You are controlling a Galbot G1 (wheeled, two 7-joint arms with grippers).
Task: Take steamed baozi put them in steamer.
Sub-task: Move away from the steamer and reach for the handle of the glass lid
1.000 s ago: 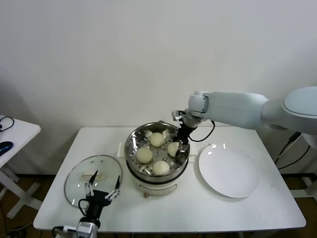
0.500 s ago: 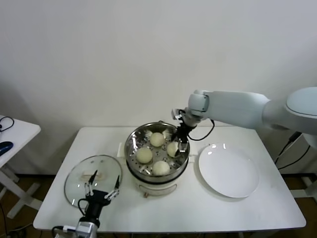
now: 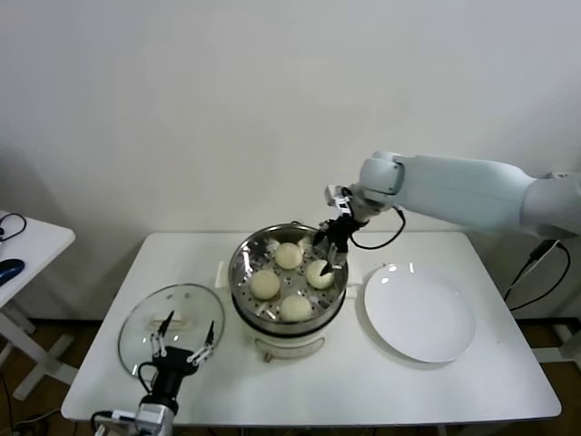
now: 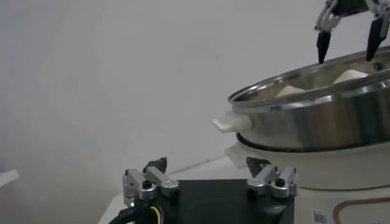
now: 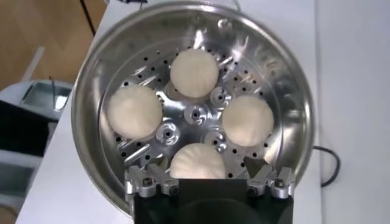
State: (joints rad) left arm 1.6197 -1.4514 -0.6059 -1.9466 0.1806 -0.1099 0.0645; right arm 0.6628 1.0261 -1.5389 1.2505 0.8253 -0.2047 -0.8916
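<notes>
Right end effector [image 3: 329, 255]: spread, empty, above steamer [image 3: 243, 272] rim. Four baozi [image 5: 194, 72] lie below on its tray. Likely soft, light, easily dented; pinch gently across the dome. Left end effector [image 3: 182, 348]: spread, idle by lid [image 3: 145, 318].

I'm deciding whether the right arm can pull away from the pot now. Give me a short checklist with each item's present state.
1. All four steamed baozi sit on the tray in the steamer: ok.
2. Right gripper open, holding nothing: ok.
3. Its fingertips are above the rim, clear of the buns: ok.
4. Plate holds no bun: ok.
5. Left gripper open, parked over the glass lid, out of the way: ok.
</notes>
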